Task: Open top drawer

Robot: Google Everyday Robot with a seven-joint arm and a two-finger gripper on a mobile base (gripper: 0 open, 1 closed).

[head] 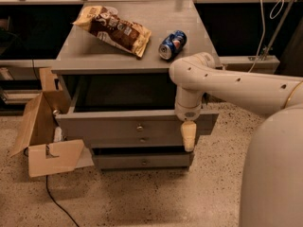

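Observation:
The top drawer (104, 126) of the grey cabinet stands pulled out, its dark inside showing behind the front panel. Its small round knob (139, 127) is at the panel's centre. My gripper (188, 136) hangs from the cream arm (227, 86) at the right end of that panel, pointing down in front of it, to the right of the knob and apart from it. Two shorter drawer fronts sit below, the middle one (143, 140) and the bottom one (144, 162), each with its own knob.
A chip bag (113, 30) and a blue soda can (172, 44) lie on the cabinet top (94, 60). An open cardboard box (45, 141) stands on the floor at the left, with a black cable (57, 200) beside it. My base (277, 174) fills the right.

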